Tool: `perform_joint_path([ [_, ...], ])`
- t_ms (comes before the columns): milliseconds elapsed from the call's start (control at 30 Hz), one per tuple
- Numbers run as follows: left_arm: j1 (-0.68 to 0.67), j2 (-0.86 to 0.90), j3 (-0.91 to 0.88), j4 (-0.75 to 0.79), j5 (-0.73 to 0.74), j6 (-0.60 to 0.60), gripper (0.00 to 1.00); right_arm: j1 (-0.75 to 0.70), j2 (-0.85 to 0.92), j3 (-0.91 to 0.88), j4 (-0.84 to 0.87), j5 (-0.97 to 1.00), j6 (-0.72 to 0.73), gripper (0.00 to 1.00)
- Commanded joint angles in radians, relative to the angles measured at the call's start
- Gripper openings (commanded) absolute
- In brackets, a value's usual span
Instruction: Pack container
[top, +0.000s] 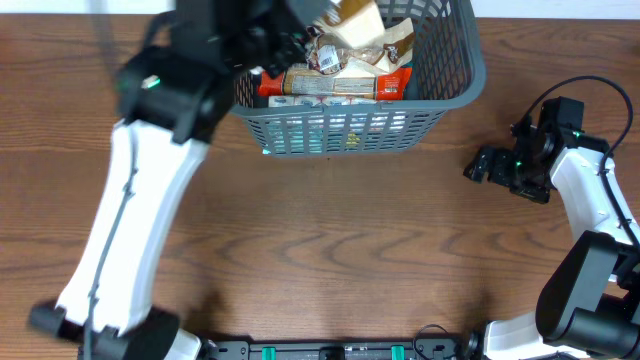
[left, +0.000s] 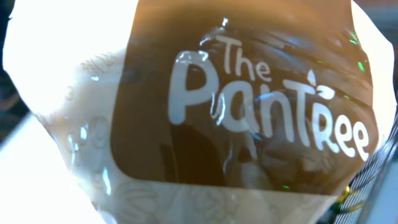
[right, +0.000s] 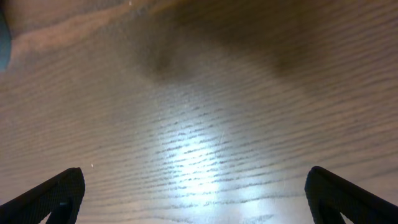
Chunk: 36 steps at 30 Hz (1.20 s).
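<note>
near, the right gripper (right: 193, 180) hangs spread wide over the table (top: 330, 250). farther off, the container (top: 340, 130) sits heaped at the far edge; the left gripper (top: 288, 42) pinches narrow on a pantree packet (left: 236, 124) above it. dropped on that heap, it may slide out.

Brown-white snack packet (left: 199, 124): white lettering "The Pantree" on brown panel.

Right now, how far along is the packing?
Done: several snack packets already lie in the container. In hand: the left gripper, shut, is over the container with a Pantree packet filling its camera, probably held. The right gripper is open over the table. Left: release that packet and withdraw.
</note>
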Motion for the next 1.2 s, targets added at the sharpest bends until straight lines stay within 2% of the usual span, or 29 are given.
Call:
perform_joint_path([
  [0, -0.003, 0.100, 0.008, 0.002, -0.002, 0.109, 0.06, 0.001, -0.006, 0.000, -0.010, -0.002, -0.013, 0.99],
  [333, 0.016, 0.322, 0.002, -0.026, -0.047, 0.108, 0.06, 0.001, -0.006, 0.000, -0.024, -0.002, -0.012, 0.99],
  [433, 0.031, 0.361, 0.000, -0.034, -0.047, 0.075, 0.06, 0.001, -0.006, 0.000, -0.028, -0.001, -0.013, 0.99],
  [467, 0.037, 0.367, 0.000, -0.041, -0.047, 0.069, 0.14, 0.001, -0.006, 0.000, -0.031, -0.001, -0.013, 0.99],
  [500, 0.044, 0.373, 0.000, -0.050, -0.047, 0.063, 0.34, 0.001, -0.006, 0.000, -0.031, -0.001, -0.013, 0.99],
  [533, 0.049, 0.375, 0.000, -0.056, -0.047, 0.063, 0.49, 0.001, -0.006, 0.000, -0.031, -0.001, -0.013, 0.99],
  [567, 0.055, 0.376, 0.000, -0.063, -0.047, 0.063, 0.58, 0.001, -0.006, 0.000, -0.031, -0.001, -0.013, 0.99],
  [833, 0.101, 0.314, 0.000, -0.054, -0.048, 0.055, 0.65, 0.000, -0.007, 0.002, 0.020, -0.001, -0.013, 0.99],
  [1000, 0.135, 0.207, 0.000, -0.020, -0.085, -0.076, 0.67, 0.000, -0.010, 0.074, 0.056, 0.002, -0.074, 0.99],
  [1167, 0.166, 0.088, 0.000, -0.026, -0.092, -0.199, 0.68, 0.000, -0.010, 0.278, 0.048, 0.063, -0.080, 0.99],
])
